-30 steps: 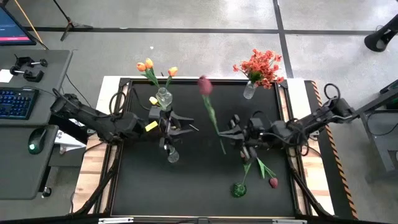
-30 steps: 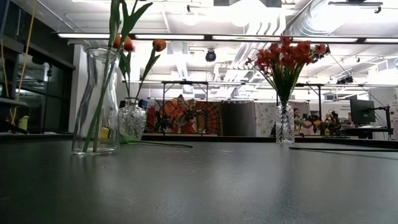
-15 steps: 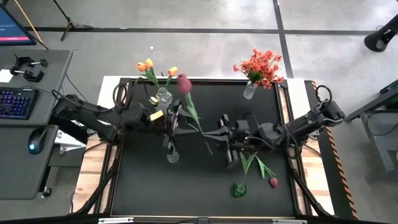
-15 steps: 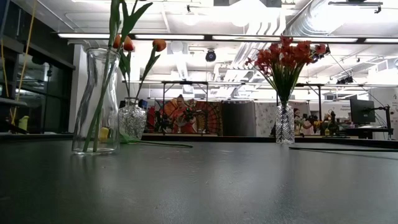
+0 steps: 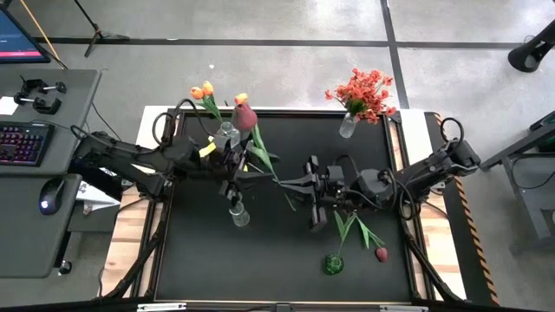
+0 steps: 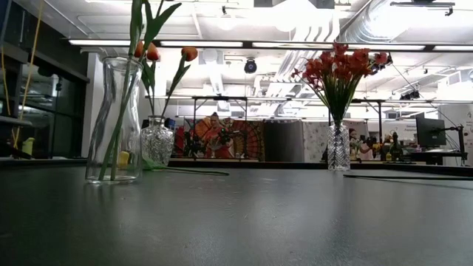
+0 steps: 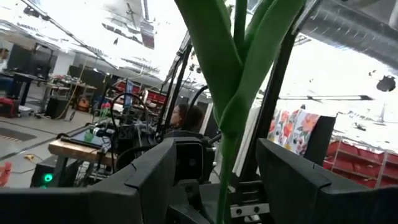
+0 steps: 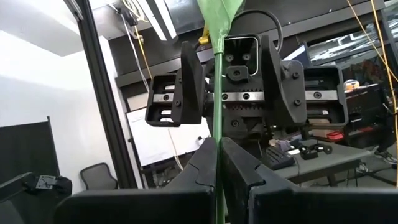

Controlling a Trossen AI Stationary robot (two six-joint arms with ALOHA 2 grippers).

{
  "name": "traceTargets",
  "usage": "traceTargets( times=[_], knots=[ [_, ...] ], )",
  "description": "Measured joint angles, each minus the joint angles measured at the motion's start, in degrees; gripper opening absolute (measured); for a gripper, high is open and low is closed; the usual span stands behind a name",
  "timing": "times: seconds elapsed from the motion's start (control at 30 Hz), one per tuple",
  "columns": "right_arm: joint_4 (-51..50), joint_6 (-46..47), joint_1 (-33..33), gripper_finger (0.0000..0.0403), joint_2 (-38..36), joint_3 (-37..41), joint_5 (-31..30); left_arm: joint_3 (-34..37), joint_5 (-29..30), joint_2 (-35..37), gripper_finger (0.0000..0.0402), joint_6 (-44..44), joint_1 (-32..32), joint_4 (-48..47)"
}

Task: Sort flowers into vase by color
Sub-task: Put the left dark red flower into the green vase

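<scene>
Your right end effector (image 5: 305,184) is reaching toward the middle of the worktop (image 5: 277,251), and its two fingers (image 8: 205,163) are pinching the thin green stem of a dark pink tulip (image 5: 244,115). In the right wrist view the stem (image 8: 218,118) is running straight between the clamped fingertips and on toward the other arm. The tulip is hanging in the air, tilted, with its head up near the far edge of the worktop and its leaves spreading between the two arms.

Your left end effector (image 5: 240,170) is facing the right one from the opposite side, with its fingers (image 7: 292,180) standing wide apart on either side of the same stem (image 7: 225,168). They are not pressing on it; you are seeing clear gaps on both sides in the left wrist view.

Below the left end effector a tall clear vase (image 5: 238,213) is standing on the worktop; in the low view it (image 6: 114,122) is already holding green stems. Behind it a shorter cut-glass vase (image 5: 228,133) is carrying the yellow and orange tulips (image 5: 205,90). At the far right a third vase (image 5: 349,126) is holding the red-orange blossoms (image 5: 364,93). Another dark pink tulip (image 5: 380,253) is lying flat on the worktop near the right arm, its stem leading to a small green piece (image 5: 333,263) nearer the front edge.
</scene>
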State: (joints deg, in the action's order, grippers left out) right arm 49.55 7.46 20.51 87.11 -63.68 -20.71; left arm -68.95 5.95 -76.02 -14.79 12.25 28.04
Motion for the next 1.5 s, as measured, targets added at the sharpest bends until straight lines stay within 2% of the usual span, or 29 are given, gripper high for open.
traceTargets(
  times=[0.17,0.27,0.57,0.67,0.73,0.83,0.97,1.07,1.17,1.3,1.5],
  knots=[
    [0.0,0.0,-0.3,0.0000,0.0,0.0,0.0,0.0,3.5,-0.4,0.0205,0.0,0.6,-0.2],
    [0.0,0.0,-0.3,0.0000,0.0,0.0,0.0,0.0,4.9,-0.3,0.0180,1.0,0.6,0.2],
    [0.0,-0.5,-0.3,0.0000,0.0,0.0,-0.4,0.0,6.2,-0.3,0.0013,1.4,0.5,0.2],
    [-0.6,-0.8,-0.3,0.0002,-0.6,0.0,-2.9,0.0,6.6,-0.3,0.0010,1.5,0.1,0.0],
    [-2.5,-1.1,-0.2,0.0018,-2.0,0.0,-4.4,0.0,6.7,0.2,0.0005,1.5,-0.3,-1.6],
    [-8.4,-1.5,0.3,0.0065,-6.4,0.0,-6.7,0.0,7.3,1.5,0.0003,1.5,-0.8,-7.1],
    [-23.0,-1.5,2.4,0.0146,-13.7,-0.1,-12.9,0.1,7.6,2.5,0.0002,-0.5,-1.5,-13.7],
    [-32.0,0.5,3.3,0.0198,-18.2,0.0,-15.2,0.1,7.7,1.7,0.0001,-1.5,-1.5,-14.5],
    [-36.2,3.8,3.1,0.0232,-19.9,-0.1,-15.3,0.0,7.6,-1.0,0.0001,-3.5,-1.5,-14.4],
    [-37.0,2.4,2.5,0.0246,-18.9,0.0,-14.1,-4.6,7.3,-6.6,0.0001,-2.9,-1.8,-16.2],
    [-38.0,2.3,1.7,0.0248,-18.4,0.0,-13.1,-14.8,5.1,-13.9,0.0000,0.9,-1.8,-25.4]
  ],
)
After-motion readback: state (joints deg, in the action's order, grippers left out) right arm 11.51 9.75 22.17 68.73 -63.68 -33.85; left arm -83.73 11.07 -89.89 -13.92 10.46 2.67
